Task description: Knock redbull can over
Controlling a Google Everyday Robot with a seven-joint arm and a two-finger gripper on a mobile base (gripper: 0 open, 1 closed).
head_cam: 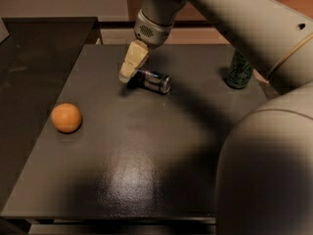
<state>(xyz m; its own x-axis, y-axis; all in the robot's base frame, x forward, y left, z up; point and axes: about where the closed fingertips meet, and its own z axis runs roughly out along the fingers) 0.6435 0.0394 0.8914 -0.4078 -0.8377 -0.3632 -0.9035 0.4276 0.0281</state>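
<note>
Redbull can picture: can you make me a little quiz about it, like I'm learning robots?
1. True or false: the redbull can stands upright on the table.
2. Where is the gripper? A) right beside one end of the redbull can B) down on the floor C) inside a box
3. Which round fruit lies near the table's left edge in the picture?

Key: 1 false, it lies on its side. 2 A. 3 the orange.

Two cans are on the tabletop (146, 180): one redbull can (152, 81) near twelve o'clock, one green can (239, 71) at two. One orange (66, 117) at nine. One gripper (128, 72) at eleven, seemingly touching the redbull can.
</note>
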